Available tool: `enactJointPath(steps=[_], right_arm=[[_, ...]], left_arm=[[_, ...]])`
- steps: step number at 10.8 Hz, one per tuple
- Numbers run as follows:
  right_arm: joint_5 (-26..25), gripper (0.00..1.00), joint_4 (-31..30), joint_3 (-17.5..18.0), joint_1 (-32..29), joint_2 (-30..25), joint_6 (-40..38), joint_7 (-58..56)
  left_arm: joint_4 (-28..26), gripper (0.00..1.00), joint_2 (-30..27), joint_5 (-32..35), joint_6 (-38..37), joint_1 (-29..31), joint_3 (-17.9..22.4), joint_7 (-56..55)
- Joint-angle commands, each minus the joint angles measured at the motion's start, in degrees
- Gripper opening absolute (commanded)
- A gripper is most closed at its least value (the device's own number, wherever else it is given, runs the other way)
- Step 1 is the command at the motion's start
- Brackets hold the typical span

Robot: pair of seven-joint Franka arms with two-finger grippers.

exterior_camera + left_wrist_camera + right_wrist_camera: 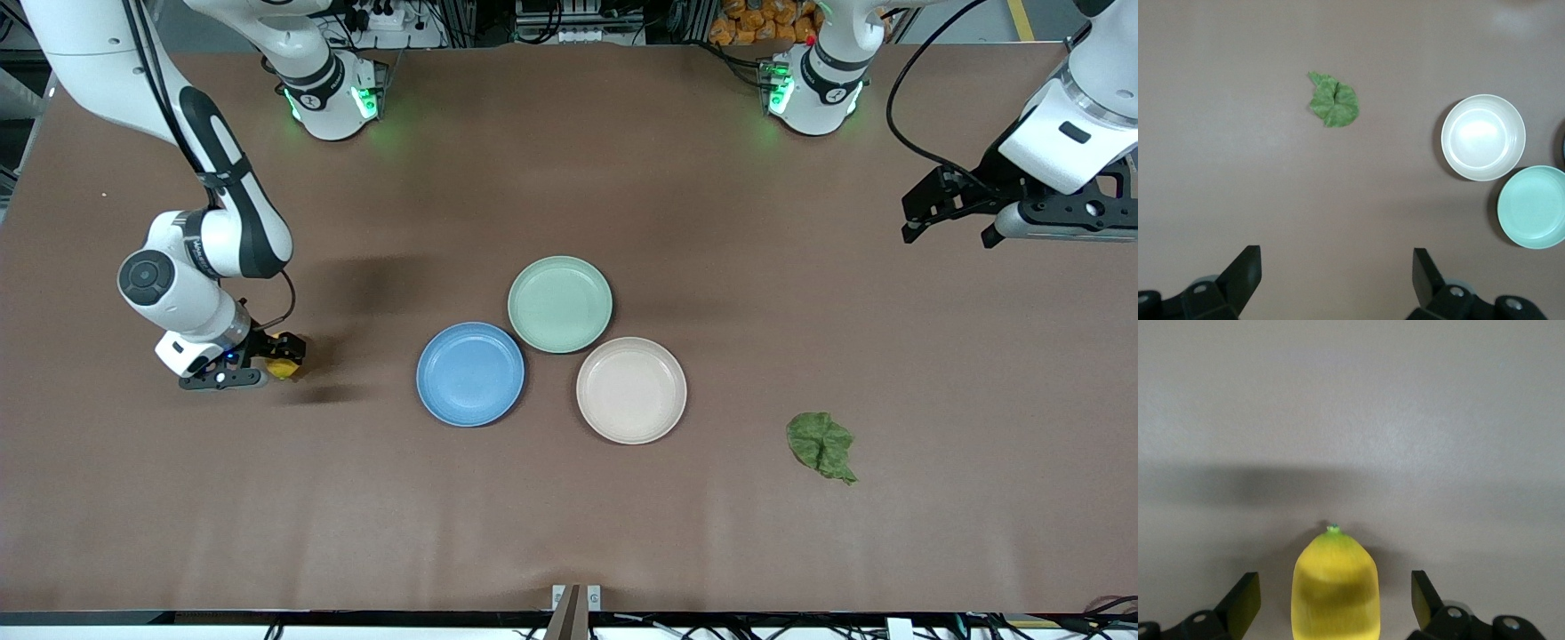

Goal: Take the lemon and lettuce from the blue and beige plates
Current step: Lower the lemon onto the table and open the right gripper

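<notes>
1. We see the brown tabletop (569, 533) carrying three plates near its middle, a leaf and a fruit, with the two arms' bases along the edge farthest from the front camera.
2. We find the left gripper (949, 233) raised over the tabletop at the left arm's end, toward the corner by that arm's base; in the left wrist view its fingers (1245, 273) stand wide apart with nothing between them.
3. We find the right gripper (283, 356) low at the tabletop near the right arm's end; its fingers (1245, 600) are spread to either side of the lemon, and no contact with it shows.
4. The blue plate (470, 374) sits toward the right arm's end of the trio and holds nothing.
5. The beige plate (631, 389) lies beside the blue one, toward the left arm's end, also bare inside.
6. The green plate (560, 304) lies farther from the front camera than the other two, just beside both.
7. The lettuce (822, 444) lies flat on the tabletop, off the plates, between the beige plate and the left arm's end, nearer the front camera's edge.
8. The lemon (284, 366) is between the right gripper's fingers, well apart from the blue plate, its green tip (1333, 529) pointing away from the wrist.
</notes>
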Motion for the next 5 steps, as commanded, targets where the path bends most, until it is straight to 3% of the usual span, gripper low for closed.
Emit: enactJointPath(steps=[1,3,5], right_arm=[[1.34,1.0,4.21,0.45,-0.21,-3.68,-10.65,-1.03],[1.51,1.0,10.8,0.62,-0.12,-4.3,-23.31,-0.94],[1.43,1.0,12.59,0.89,-0.12,-7.36,-26.79,-0.94]], left_arm=[[3.73,1.0,1.22,1.29,-3.01,-0.2,-0.05,1.09],[4.08,1.0,1.83,3.04,-3.01,-0.38,-0.13,1.18],[4.61,1.0,2.27,3.31,-3.01,-0.38,-0.13,1.1]])
